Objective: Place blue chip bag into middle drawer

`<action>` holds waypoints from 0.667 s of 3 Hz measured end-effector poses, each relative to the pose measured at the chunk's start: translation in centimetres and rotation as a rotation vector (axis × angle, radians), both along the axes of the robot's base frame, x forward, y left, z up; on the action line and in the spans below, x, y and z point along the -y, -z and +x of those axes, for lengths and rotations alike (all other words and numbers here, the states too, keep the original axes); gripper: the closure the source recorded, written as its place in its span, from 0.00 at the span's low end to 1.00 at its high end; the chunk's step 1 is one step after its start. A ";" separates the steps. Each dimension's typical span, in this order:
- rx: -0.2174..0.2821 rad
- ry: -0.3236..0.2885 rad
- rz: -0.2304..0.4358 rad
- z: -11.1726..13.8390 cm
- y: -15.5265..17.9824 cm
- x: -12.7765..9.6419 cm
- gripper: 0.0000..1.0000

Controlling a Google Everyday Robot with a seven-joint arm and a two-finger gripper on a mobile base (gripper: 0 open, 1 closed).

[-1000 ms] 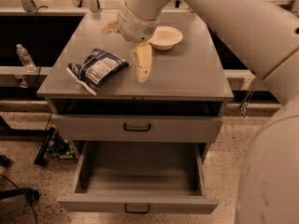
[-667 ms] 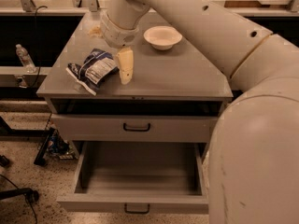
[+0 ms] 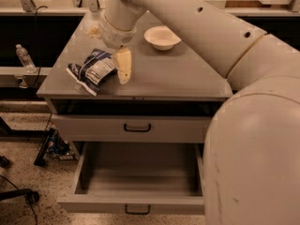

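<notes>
Blue chip bag (image 3: 91, 69) crumpled near the table's (image 3: 183, 78) front-left corner, gripper (image 3: 123, 71) poised just beside its right end, grip spread or closed I cannot tell, white bowl (image 3: 162, 36) toward the back edge, middle drawer (image 3: 138, 184) open below.

A: What sits on the flat grey tabletop (image 3: 183, 76)?

B: A shallow round white bowl (image 3: 162, 36), upright near the back edge; a pale yellowish gripper finger over the back-left corner; the gripper (image 3: 123, 69) hangs over the left half.

A: And around it?

B: A shut grey upper drawer front (image 3: 93, 128) with a black bar handle (image 3: 137, 127), just under the top; a clear plastic bottle (image 3: 23, 56) standing on a ledge at left; black cables (image 3: 18, 193) on the speckled floor (image 3: 28, 139).
</notes>
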State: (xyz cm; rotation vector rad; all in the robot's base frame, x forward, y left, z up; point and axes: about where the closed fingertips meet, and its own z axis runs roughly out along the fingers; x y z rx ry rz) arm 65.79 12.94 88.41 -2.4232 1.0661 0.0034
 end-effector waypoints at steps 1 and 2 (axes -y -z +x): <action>0.030 -0.004 -0.015 1.7 1.2 -0.8 0.00; 0.049 -0.013 -0.016 2.9 2.0 -1.5 0.00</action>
